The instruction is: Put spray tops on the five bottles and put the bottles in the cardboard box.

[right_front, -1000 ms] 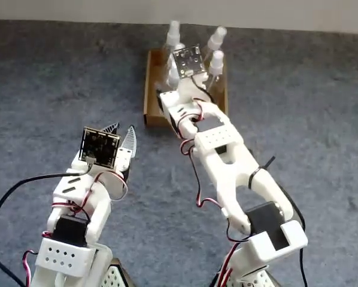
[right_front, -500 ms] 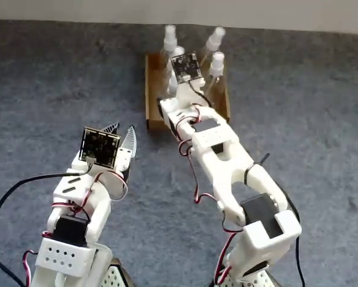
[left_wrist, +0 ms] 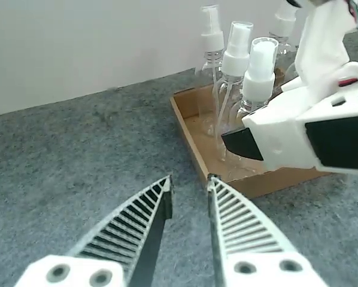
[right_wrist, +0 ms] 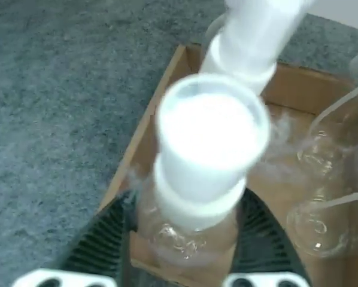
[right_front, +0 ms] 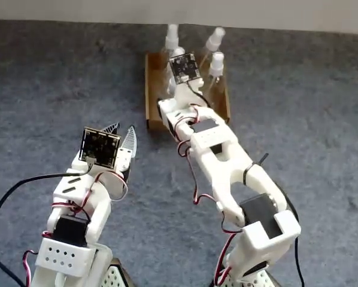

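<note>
- A clear bottle point(right_wrist: 174, 236) with a white spray top point(right_wrist: 212, 137) fitted stands upright between the fingers of the right pincer point(right_wrist: 185, 248), just inside the near wall of the cardboard box point(right_wrist: 158, 128).
- Four other bottles point(left_wrist: 225, 98), likewise clear and white-topped, are stood upright in the box, beside and beyond that pincer.
- The box, shallow, brown and open-topped, is laid flat ahead of the left pincer point(left_wrist: 188, 179), well apart from it.

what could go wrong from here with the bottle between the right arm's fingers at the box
The bottle at the right end effector sits close to the side wall of the cardboard box, so its base might catch the rim and tip. The other bottles stand tightly beside it, so lowering the arm or pulling out could knock one over.
</note>
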You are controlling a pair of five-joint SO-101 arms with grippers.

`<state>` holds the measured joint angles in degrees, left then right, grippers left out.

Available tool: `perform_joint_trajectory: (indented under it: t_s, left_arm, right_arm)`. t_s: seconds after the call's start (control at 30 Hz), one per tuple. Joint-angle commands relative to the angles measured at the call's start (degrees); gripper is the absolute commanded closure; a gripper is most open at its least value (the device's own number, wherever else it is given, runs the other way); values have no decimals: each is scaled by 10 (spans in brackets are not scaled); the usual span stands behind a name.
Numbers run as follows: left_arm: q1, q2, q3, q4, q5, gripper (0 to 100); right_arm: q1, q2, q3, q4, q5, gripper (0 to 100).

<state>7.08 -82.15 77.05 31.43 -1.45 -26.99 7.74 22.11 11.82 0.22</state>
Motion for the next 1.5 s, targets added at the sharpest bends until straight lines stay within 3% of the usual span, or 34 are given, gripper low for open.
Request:
perform_joint_trajectory:
  t_s: [0.0,0.43,1.03,1.47]
  left_arm:
    - [12,-2,-3,-12,-4,941]
    - [13,-2,-3,-12,-5,941]
    - [14,-2,-3,-12,-5,941]
    - [13,-2,-3,-12,-5,941]
  right_arm:
    - [-19,-8,-9,-5,28,821]
    - [-21,-10,-15,12,55,688]
    - [-20,-10,-244,206,54,654]
    - [1,-16,-462,431,54,656]
